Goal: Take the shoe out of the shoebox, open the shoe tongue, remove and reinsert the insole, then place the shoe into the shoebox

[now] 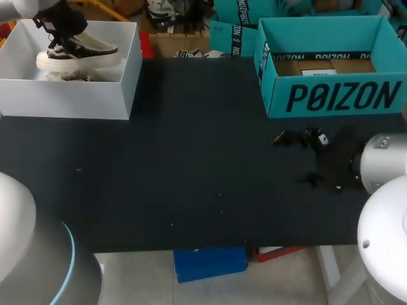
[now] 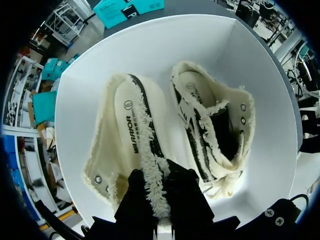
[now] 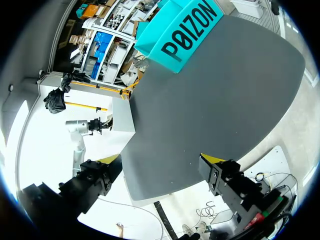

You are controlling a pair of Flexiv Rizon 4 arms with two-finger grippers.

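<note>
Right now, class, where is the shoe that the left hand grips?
In the head view, the shoe is at the far left of the table, held by the left hand within the open white shoebox, beside a second shoe.

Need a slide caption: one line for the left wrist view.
Left tool pinches the fleecy collar of a cream shoe over the white shoebox, second shoe inside.

Even light falls from overhead. The white shoebox (image 1: 70, 98) glares, its floor nearly washed out, with soft shadows pooled under the shoe (image 2: 125, 130). The dark table (image 1: 191, 178) swallows light, faintly shaded beside the box wall.
</note>
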